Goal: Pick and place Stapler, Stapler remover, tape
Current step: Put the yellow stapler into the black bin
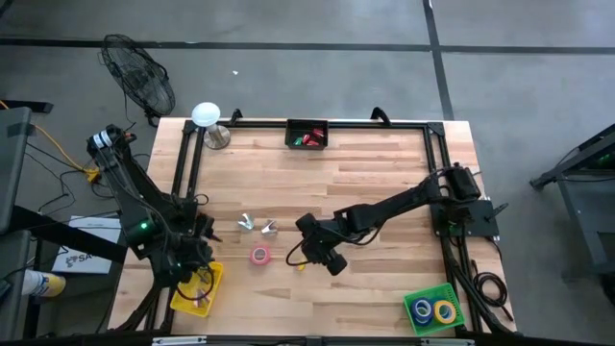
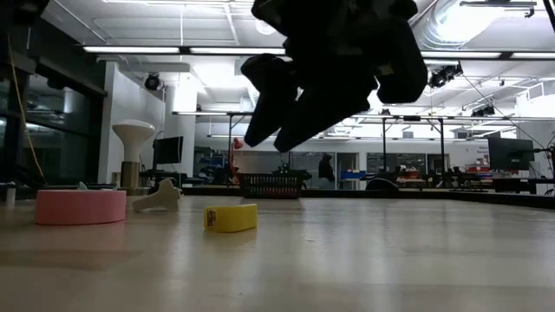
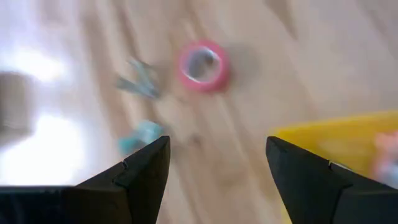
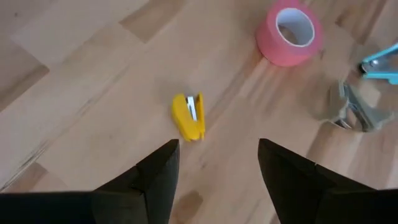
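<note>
A small yellow stapler (image 4: 189,116) lies on the wooden table, just ahead of my open right gripper (image 4: 217,149), which hangs above it near the table's middle (image 1: 315,256). A pink tape roll (image 4: 291,34) lies flat to the stapler's left. Beyond the roll lie a grey stapler remover (image 4: 357,109) and a teal one (image 4: 379,62). My left gripper (image 3: 217,146) stands open and holds nothing, above the edge of the yellow bin (image 1: 197,288) at the near left. It looks toward the pink roll (image 3: 202,65).
A green bin (image 1: 432,309) at the near right holds a blue and a yellow tape roll. A black bin (image 1: 307,135) with red and green items stands at the far edge. A white lamp (image 1: 206,115) and a metal cup (image 1: 219,137) stand at the far left.
</note>
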### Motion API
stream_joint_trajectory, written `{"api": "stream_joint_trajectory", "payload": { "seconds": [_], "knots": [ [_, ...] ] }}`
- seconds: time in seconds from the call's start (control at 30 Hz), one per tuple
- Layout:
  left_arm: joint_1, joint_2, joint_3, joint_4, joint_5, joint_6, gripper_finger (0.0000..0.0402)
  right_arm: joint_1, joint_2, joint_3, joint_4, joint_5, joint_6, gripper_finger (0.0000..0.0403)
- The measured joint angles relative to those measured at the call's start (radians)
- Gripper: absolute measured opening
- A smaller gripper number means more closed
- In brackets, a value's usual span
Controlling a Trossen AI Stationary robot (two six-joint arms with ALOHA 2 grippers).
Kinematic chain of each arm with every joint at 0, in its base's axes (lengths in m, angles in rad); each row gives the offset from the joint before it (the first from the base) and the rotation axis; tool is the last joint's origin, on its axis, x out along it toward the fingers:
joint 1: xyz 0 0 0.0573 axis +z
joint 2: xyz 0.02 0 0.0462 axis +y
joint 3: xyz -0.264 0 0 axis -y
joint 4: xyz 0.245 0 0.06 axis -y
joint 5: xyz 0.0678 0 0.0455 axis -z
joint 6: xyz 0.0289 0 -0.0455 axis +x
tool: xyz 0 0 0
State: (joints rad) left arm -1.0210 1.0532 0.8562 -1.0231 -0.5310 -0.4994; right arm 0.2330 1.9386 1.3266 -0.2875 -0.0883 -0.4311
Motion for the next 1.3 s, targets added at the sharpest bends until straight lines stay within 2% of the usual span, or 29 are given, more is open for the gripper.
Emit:
{"api": "stream_joint_trajectory", "payload": {
  "seconds": [0.23, 0.47, 0.6, 0.87, 1.17, 1.3],
  "knots": [
    [0.000, -0.006, 0.000, 0.019, -0.288, 0.089, 0.0261, 0.001, 0.025, 0.000, 0.079, -0.042, -0.001, 0.0209],
    [0.001, -0.005, 0.000, 0.115, -0.424, 0.158, 0.0261, 0.007, 0.076, 0.000, 0.111, -0.049, -0.020, 0.0208],
    [0.001, 0.012, 0.000, 0.172, -0.444, 0.193, 0.0261, 0.012, 0.099, 0.000, 0.135, -0.048, -0.021, 0.0208],
    [0.000, 0.074, 0.000, 0.220, -0.416, 0.194, 0.0261, 0.023, 0.145, 0.000, 0.160, -0.046, -0.020, 0.0208],
    [0.000, 0.097, 0.000, 0.223, -0.396, 0.177, 0.0261, 0.023, 0.157, 0.000, 0.174, -0.032, -0.010, 0.0207],
    [0.000, 0.097, 0.000, 0.221, -0.399, 0.177, 0.0261, 0.023, 0.157, 0.000, 0.168, -0.036, 0.012, 0.0194]
  ]
}}
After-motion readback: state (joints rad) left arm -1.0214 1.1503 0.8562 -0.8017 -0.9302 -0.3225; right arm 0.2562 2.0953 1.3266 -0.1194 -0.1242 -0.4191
